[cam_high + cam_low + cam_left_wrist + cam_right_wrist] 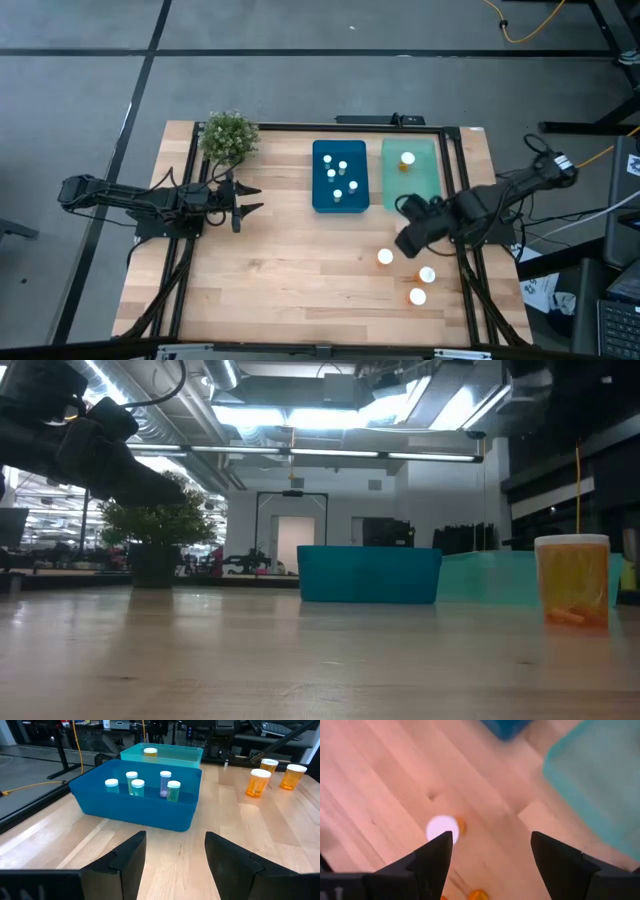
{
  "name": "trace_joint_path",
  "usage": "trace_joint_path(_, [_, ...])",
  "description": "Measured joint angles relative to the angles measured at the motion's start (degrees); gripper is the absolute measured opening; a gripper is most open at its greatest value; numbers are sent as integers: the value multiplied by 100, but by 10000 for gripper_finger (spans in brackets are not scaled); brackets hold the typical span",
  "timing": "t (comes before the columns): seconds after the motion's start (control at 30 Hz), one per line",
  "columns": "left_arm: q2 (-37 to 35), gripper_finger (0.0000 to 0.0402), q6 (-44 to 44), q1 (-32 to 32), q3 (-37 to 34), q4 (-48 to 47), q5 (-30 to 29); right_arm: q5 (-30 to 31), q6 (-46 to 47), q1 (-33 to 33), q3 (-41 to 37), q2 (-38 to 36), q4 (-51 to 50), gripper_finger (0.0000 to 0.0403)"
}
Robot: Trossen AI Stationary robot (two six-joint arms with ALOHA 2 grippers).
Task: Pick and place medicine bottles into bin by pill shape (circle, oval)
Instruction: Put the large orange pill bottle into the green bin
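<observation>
Five small white-capped bottles [337, 176] stand upright in the blue bin [320, 196]. One amber bottle [407, 161] stands in the teal bin [428, 190], which sits just beside the blue one on its right. Three more amber bottles are out on the bare wood near the table's right edge: one [385, 258] nearest the centre, a second [427, 275] and a third [417, 296] closer to the front rail.

The right gripper [412, 237] hangs over the table beside the teal bin's front corner, jaws apart and empty, well above the nearest loose bottle [441, 827]. The left gripper [247, 200] waits near the potted plant [229, 136], well apart from the bins, jaws part open and empty.

Open room: the table's [280, 290] whole front-left half is bare wood, as is the strip between left gripper and blue bin. The right side is tight, with bottles, arm and frame rail close together.

View differences: the left wrist view shows the five small bottles [137, 785] grouped toward the blue bin's [135, 807] middle, the teal bin [170, 754] behind it, and the three amber bottles [258, 782] off to one side. The low view shows only one amber bottle [572, 580] in front, with pills in its bottom; the bins [368, 574] look level behind it. The right wrist view looks straight down on one white cap, with orange showing beside it.
</observation>
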Motion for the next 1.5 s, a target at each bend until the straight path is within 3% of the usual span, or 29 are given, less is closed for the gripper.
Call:
trace_joint_path(0.27, [-2, 195, 1, 2, 0, 0, 1, 16, 779, 344, -703, 238, 711, 273])
trace_joint_path(0.5, [-2, 195, 1, 0, 2, 0, 0, 20, 724, 544, -1146, 373, 1534, 273])
trace_joint_path(0.8, [-1, 195, 1, 0, 0, 0, 1, 14, 176, 567, -1151, 372, 1579, 275])
trace_joint_path(1.13, [0, 195, 1, 2, 2, 0, 0, 297, -563, 490, -1151, 397, 2013, 363])
trace_joint_path(1.5, [0, 195, 1, 2, 2, -19, 1, 123, -950, 489, -1151, 814, 2091, 371])
